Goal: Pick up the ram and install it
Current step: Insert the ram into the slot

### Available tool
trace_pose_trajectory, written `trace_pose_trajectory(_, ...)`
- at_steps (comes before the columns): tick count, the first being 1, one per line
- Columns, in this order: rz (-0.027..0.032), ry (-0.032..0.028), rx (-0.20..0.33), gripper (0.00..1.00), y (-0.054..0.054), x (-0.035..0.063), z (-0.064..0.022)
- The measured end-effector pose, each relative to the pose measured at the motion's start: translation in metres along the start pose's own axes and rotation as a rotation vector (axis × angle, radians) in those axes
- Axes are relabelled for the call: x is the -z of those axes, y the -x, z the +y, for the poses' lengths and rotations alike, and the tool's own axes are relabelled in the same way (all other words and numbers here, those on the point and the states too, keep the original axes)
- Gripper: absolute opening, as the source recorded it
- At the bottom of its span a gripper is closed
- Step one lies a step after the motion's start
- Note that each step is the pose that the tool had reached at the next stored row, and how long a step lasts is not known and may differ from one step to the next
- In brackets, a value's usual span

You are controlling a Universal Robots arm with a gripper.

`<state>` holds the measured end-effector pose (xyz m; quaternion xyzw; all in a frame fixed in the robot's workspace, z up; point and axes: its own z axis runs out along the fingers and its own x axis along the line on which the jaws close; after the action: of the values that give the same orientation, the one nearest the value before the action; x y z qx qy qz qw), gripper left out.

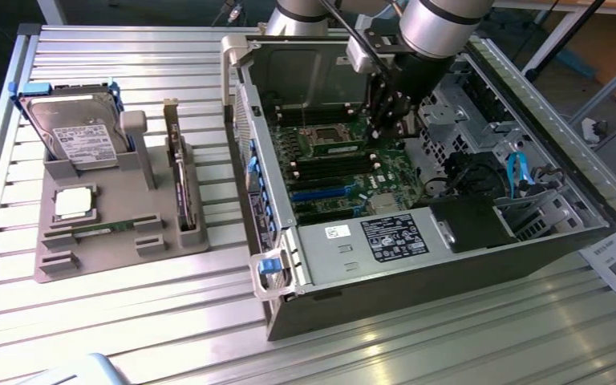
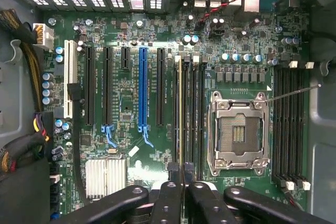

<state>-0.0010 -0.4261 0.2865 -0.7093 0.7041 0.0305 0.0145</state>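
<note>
My gripper is lowered into the open computer case, over the motherboard. In the wrist view its two black fingers are shut on the ram, a thin green stick seen edge-on. The stick runs lengthwise along the bank of dark memory slots beside the open processor socket. It lines up with the slot nearest the black expansion slots. I cannot tell whether it touches the slot or hangs just above it.
A grey holder at the exterior view's left carries a silver hard drive, a square processor chip and an upright card. Case walls, a drive cage, blue cables and a second slot bank surround the board.
</note>
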Motion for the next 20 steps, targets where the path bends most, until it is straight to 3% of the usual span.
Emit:
trace_pose_trajectory(5, 0.0001, -0.0032, 0.000, 0.12, -0.001, -0.0105, -0.0002)
trace_pose_trajectory(13, 0.0000, -0.0034, 0.000, 0.12, -0.002, -0.0230, -0.0005)
trace_pose_trajectory(20, -0.0002, -0.0042, -0.013, 0.12, -0.002, -0.0239, -0.0001)
